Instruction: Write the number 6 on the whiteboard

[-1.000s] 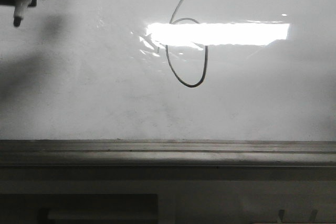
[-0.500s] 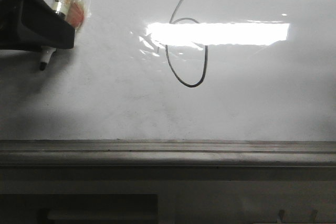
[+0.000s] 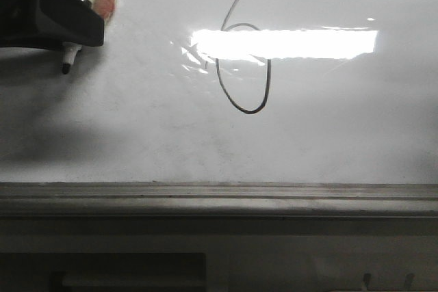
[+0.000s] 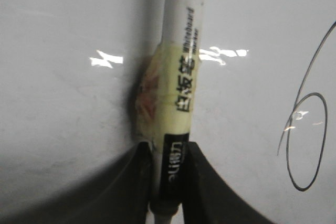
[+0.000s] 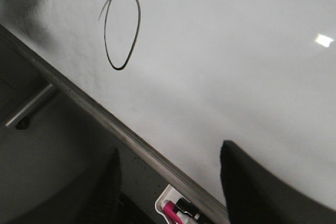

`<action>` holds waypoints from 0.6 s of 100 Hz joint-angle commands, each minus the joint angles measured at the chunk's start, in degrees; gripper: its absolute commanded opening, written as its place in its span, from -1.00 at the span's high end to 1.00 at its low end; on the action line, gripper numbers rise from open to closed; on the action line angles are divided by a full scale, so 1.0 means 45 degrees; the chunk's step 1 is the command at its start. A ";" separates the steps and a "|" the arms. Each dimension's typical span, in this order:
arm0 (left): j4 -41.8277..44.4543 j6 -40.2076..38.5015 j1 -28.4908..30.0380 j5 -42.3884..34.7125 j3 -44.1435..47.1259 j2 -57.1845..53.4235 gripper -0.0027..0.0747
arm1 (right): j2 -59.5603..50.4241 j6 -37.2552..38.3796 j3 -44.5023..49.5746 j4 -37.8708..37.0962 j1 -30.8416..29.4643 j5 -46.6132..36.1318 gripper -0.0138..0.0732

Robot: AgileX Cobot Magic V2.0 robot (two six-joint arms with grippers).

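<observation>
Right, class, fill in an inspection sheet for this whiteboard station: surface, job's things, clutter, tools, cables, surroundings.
Surface: whiteboard, white, faint grey smudges, a bright strip of glare across the middle.
Job's things: number 6, a thin dark line with a closed loop and a long curved tail; marker, wrapped in yellowish tape, tip off to the left of the 6 in the front view.
Clutter: pens in a white holder below the ledge, one pink.
Tools: left tool shut on the marker; right tool open, holding nothing.
Cables: nothing seen.
Surroundings: grey metal ledge under the board.
</observation>
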 commanded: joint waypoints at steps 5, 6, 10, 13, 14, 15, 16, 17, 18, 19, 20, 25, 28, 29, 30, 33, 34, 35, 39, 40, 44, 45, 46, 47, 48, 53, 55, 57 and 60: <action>0.0202 -0.0084 0.0275 0.0573 -0.0403 -0.0011 0.68 | -0.0105 -0.0023 -0.0305 0.0618 -0.0083 -0.0495 -0.18; 0.0202 -0.0084 0.0276 0.0599 -0.0403 -0.0011 0.66 | -0.0105 -0.0023 -0.0305 0.0618 -0.0083 -0.0495 -0.18; 0.0202 -0.0084 0.0276 0.0635 -0.0403 -0.0011 0.53 | -0.0105 -0.0023 -0.0305 0.0618 -0.0083 -0.0495 -0.18; 0.0202 -0.0084 0.0276 0.0635 -0.0403 -0.0011 0.45 | -0.0105 -0.0023 -0.0305 0.0618 -0.0083 -0.0495 -0.18; 0.0202 -0.0084 0.0276 0.0635 -0.0403 -0.0011 0.42 | -0.0105 -0.0023 -0.0305 0.0618 -0.0083 -0.0495 -0.18; 0.0202 -0.0084 0.0276 0.0635 -0.0403 -0.0011 0.38 | -0.0105 -0.0023 -0.0305 0.0618 -0.0083 -0.0495 -0.18; 0.0202 -0.0084 0.0276 0.0635 -0.0403 -0.0011 0.36 | -0.0105 -0.0023 -0.0305 0.0618 -0.0083 -0.0495 -0.18; 0.0202 -0.0084 0.0276 0.0635 -0.0403 -0.0011 0.31 | -0.0105 -0.0023 -0.0305 0.0618 -0.0083 -0.0495 -0.18; 0.0202 -0.0084 0.0276 0.0635 -0.0403 -0.0011 0.29 | -0.0105 -0.0023 -0.0305 0.0618 -0.0083 -0.0495 -0.18; 0.0202 -0.0084 0.0276 0.0635 -0.0403 -0.0011 0.25 | -0.0105 -0.0023 -0.0305 0.0618 -0.0083 -0.0495 -0.18; 0.0202 -0.0084 0.0276 0.0635 -0.0403 -0.0011 0.23 | -0.0105 -0.0023 -0.0305 0.0618 -0.0083 -0.0495 -0.18; 0.0202 -0.0084 0.0276 0.0635 -0.0403 -0.0011 0.09 | -0.0105 -0.0023 -0.0305 0.0618 -0.0083 -0.0495 -0.18; 0.0202 -0.0084 0.0276 0.0609 -0.0403 -0.0011 0.02 | -0.0105 -0.0023 -0.0305 0.0618 -0.0083 -0.0495 -0.18; 0.0202 -0.0084 0.0276 0.0609 -0.0403 -0.0011 -0.02 | -0.0105 -0.0023 -0.0305 0.0618 -0.0083 -0.0495 -0.18; 0.0202 -0.0084 0.0276 0.0582 -0.0403 -0.0011 -0.03 | -0.0105 -0.0023 -0.0305 0.0618 -0.0083 -0.0495 -0.18; 0.0202 -0.0060 0.0276 0.0559 -0.0403 -0.0011 -0.10 | -0.0105 -0.0023 -0.0305 0.0618 -0.0083 -0.0495 -0.18; 0.0230 -0.0060 0.0276 0.0560 -0.0403 -0.0011 -0.12 | -0.0105 -0.0023 -0.0305 0.0618 -0.0083 -0.0495 -0.18; 0.0279 -0.0036 0.0276 0.0560 -0.0403 -0.0011 -0.13 | -0.0105 -0.0023 -0.0305 0.0618 -0.0083 -0.0495 -0.18; 0.0425 -0.0033 0.0276 0.0560 -0.0403 -0.0011 -0.21 | -0.0105 -0.0023 -0.0305 0.0618 -0.0083 -0.0495 -0.18; 0.0483 -0.0033 0.0276 0.0560 -0.0403 -0.0011 -0.24 | -0.0105 -0.0023 -0.0305 0.0618 -0.0083 -0.0495 -0.18; 0.0591 -0.0033 0.0276 0.0560 -0.0403 -0.0011 -0.30 | -0.0105 -0.0023 -0.0305 0.0618 -0.0083 -0.0495 -0.18; 0.0636 -0.0033 0.0276 0.0560 -0.0403 -0.0011 -0.32 | -0.0105 -0.0023 -0.0305 0.0618 -0.0083 -0.0495 -0.18; 0.0677 -0.0006 0.0276 0.0560 -0.0403 -0.0011 -0.33 | -0.0105 -0.0023 -0.0305 0.0618 -0.0083 -0.0495 -0.18; 0.0771 -0.0006 0.0276 0.0560 -0.0403 -0.0011 -0.36 | -0.0105 -0.0023 -0.0305 0.0618 -0.0083 -0.0495 -0.18; 0.0817 -0.0006 0.0276 0.0560 -0.0403 -0.0011 -0.36 | -0.0105 -0.0023 -0.0305 0.0618 -0.0083 -0.0495 -0.18; 0.1030 0.0074 0.0276 0.0560 -0.0403 -0.0104 -0.42 | -0.0105 -0.0023 -0.0305 0.0618 -0.0083 -0.0495 -0.18; 0.1080 0.0104 0.0276 0.0560 -0.0403 -0.0133 -0.44 | -0.0105 -0.0023 -0.0305 0.0618 -0.0083 -0.0495 -0.18; 0.1114 0.0143 0.0276 0.0560 -0.0403 -0.0187 -0.46 | -0.0105 -0.0023 -0.0305 0.0618 -0.0083 -0.0495 -0.18; 0.1114 0.0313 0.0276 0.0560 -0.0379 -0.0291 -0.47 | -0.0105 -0.0023 -0.0305 0.0618 -0.0083 -0.0495 -0.18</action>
